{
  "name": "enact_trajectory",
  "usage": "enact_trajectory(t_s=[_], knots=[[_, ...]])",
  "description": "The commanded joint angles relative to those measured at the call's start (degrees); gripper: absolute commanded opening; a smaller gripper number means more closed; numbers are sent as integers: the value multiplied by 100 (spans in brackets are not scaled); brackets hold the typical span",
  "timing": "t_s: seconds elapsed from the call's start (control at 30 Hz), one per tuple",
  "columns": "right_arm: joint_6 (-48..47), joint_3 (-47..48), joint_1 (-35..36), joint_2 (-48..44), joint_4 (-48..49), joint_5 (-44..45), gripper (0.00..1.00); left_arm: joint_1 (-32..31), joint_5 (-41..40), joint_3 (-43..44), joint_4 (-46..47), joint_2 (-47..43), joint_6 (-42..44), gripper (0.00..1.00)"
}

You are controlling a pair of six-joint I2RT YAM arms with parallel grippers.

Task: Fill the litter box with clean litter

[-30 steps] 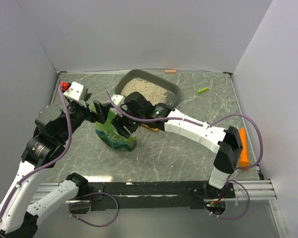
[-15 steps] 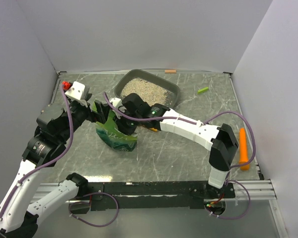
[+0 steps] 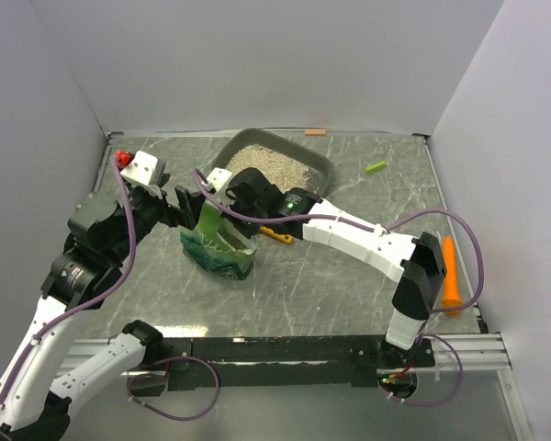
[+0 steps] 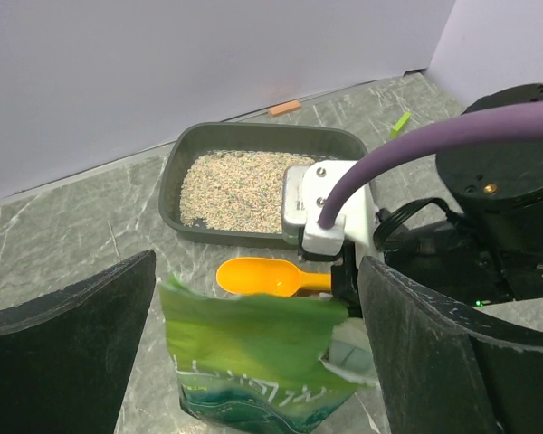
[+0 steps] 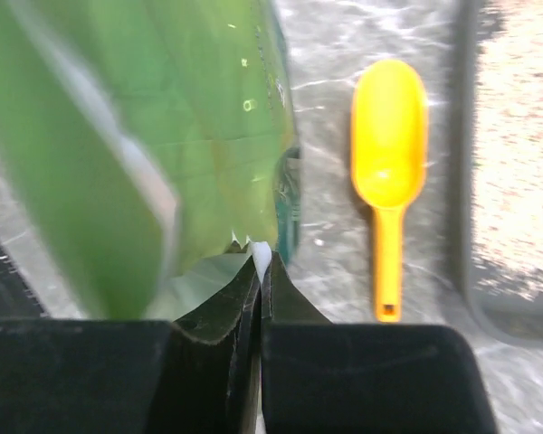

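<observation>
Our right pincer (image 5: 261, 264) is clamped on the torn top edge of the green bag (image 3: 219, 250), which stands upright on the worktop (image 3: 349, 266). The litter box (image 3: 323, 167), part-filled with litter (image 3: 268, 163), lies just beyond that pincer, past the orange scoop (image 5: 388, 172). Our left pincer (image 3: 182, 208) gapes wide beside the bag, holding nothing.

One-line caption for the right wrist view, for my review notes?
Right gripper pinches the green bag at its torn edge; orange scoop lies beside the litter box.
</observation>
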Motion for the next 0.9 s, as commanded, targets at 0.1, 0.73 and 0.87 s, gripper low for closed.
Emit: enact_trajectory(t_s=[0.1,0.73,0.87], knots=[[-652,332,-50,-619,60,917,0,17,-1,76,45,-92,48,97],[-451,455,-191,-847,-19,549,44,17,87,-65,-61,-453,21,97],[-293,683,-200,-1154,-265,451,56,17,78,-83,-87,-479,21,97]])
